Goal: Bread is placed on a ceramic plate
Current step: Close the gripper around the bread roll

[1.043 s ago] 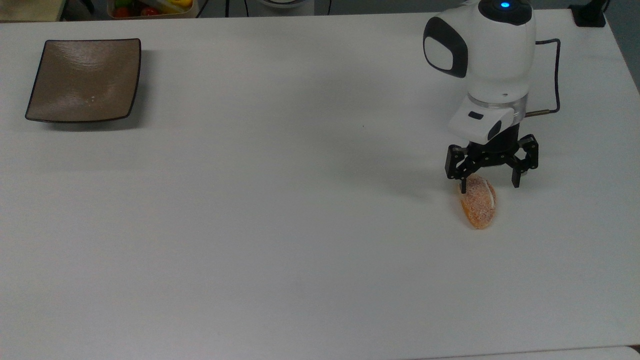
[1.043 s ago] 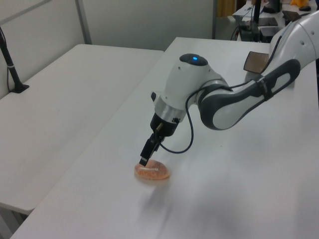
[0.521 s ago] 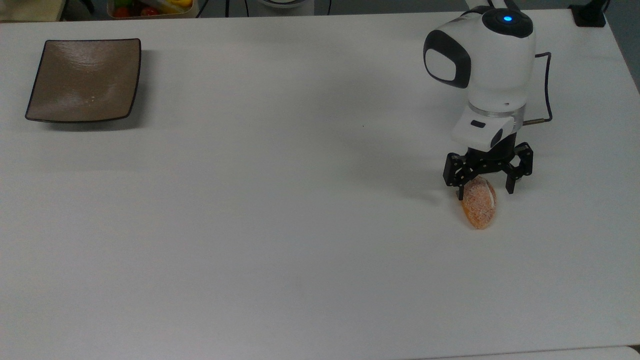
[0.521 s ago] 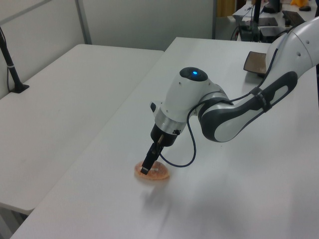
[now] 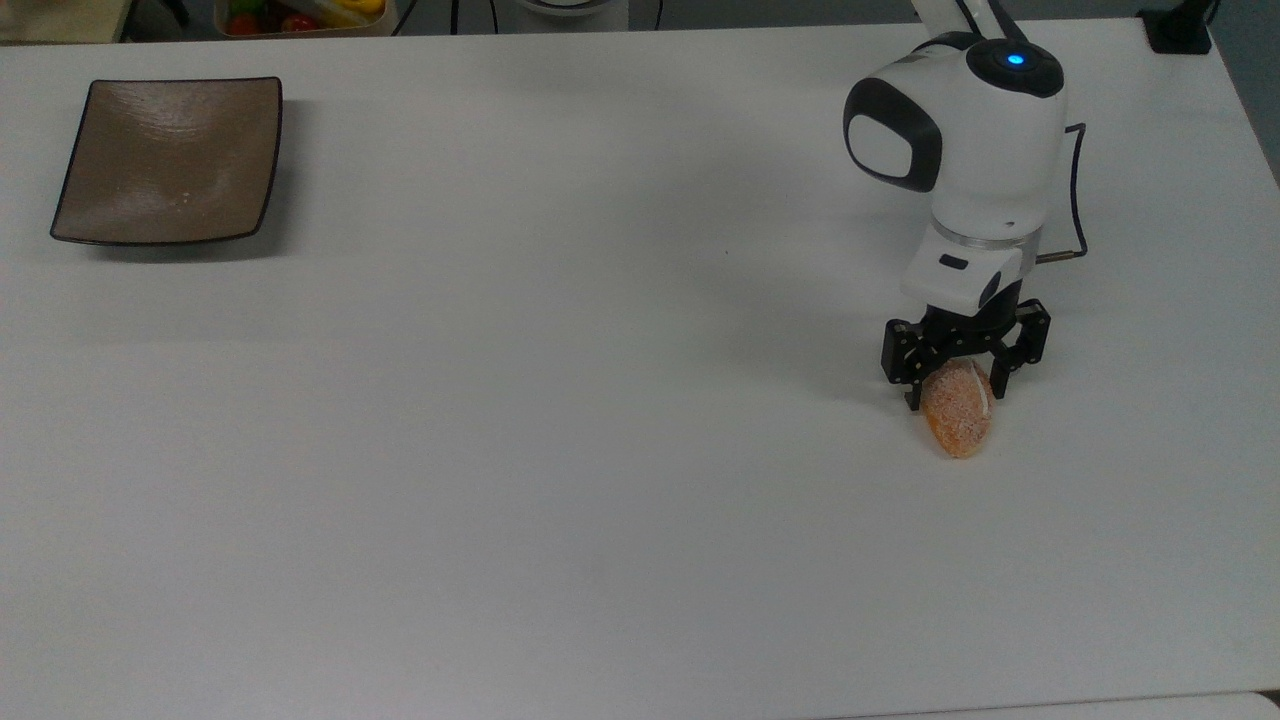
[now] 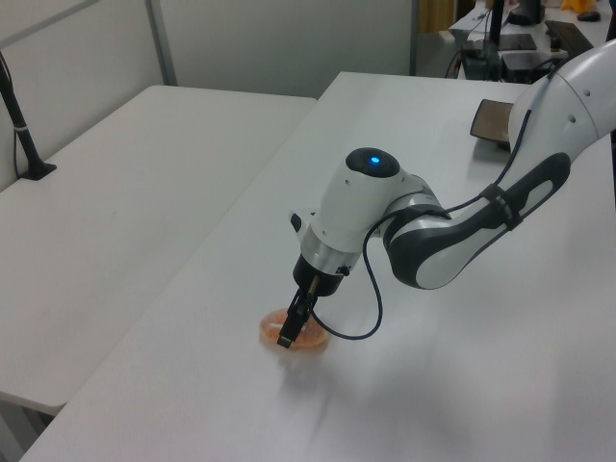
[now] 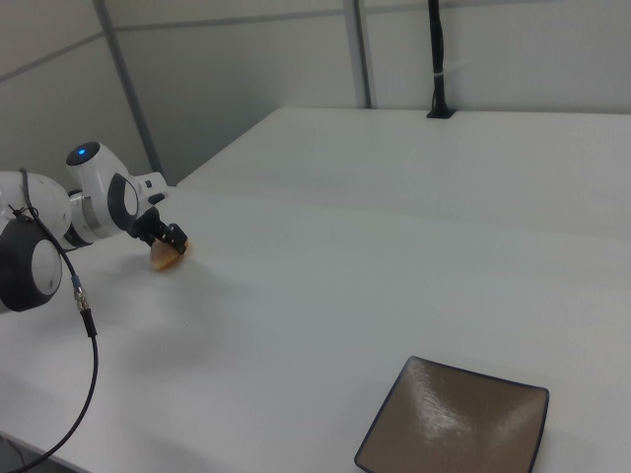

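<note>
White table [image 5: 560, 420]: gripper [image 5: 956, 392] down with open jaws straddling one end of the bread [image 5: 958, 410]; plate [image 5: 168, 160] well apart.

Tool [image 5: 955, 393] astride bread [image 5: 957, 418] on white table [image 5: 560, 420] — ceramic plate [image 5: 168, 160] well apart.

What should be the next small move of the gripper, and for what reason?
Probably finish closing on the bread. In the top view the gripper sits low over its far end with a finger on each side, the bread lies on the table, and the ceramic plate is far off, empty.
</note>
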Controlling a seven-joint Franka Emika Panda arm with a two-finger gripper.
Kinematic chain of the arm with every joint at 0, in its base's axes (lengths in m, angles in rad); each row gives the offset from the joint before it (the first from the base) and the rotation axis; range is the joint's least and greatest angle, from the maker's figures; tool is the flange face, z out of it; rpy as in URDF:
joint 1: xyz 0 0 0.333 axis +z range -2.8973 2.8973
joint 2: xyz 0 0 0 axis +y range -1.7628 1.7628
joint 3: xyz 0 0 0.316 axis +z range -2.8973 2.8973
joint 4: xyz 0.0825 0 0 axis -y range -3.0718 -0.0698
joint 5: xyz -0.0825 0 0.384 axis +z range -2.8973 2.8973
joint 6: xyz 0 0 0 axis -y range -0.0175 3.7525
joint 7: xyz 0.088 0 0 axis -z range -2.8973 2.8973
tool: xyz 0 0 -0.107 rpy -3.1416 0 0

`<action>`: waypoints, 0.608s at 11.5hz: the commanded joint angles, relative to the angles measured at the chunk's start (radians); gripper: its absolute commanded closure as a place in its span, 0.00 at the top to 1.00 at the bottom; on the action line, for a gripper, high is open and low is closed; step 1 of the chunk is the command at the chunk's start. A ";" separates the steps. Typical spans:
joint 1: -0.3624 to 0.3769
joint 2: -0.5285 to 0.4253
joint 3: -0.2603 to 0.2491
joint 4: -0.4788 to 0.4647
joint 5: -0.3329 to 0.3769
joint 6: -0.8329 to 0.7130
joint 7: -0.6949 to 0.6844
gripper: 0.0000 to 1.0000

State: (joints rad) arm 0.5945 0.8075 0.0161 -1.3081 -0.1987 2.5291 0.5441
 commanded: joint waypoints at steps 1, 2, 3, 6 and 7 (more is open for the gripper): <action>0.013 0.012 -0.002 0.003 -0.027 0.030 0.027 0.53; 0.013 0.010 -0.002 0.001 -0.027 0.030 0.027 0.41; 0.013 0.009 -0.002 -0.003 -0.027 0.030 0.028 0.33; -0.001 -0.043 -0.002 -0.034 -0.013 0.027 0.030 0.27; -0.007 -0.082 -0.001 -0.057 -0.008 0.023 0.030 0.27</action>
State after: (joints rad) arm 0.5956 0.8022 0.0168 -1.3072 -0.2046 2.5297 0.5511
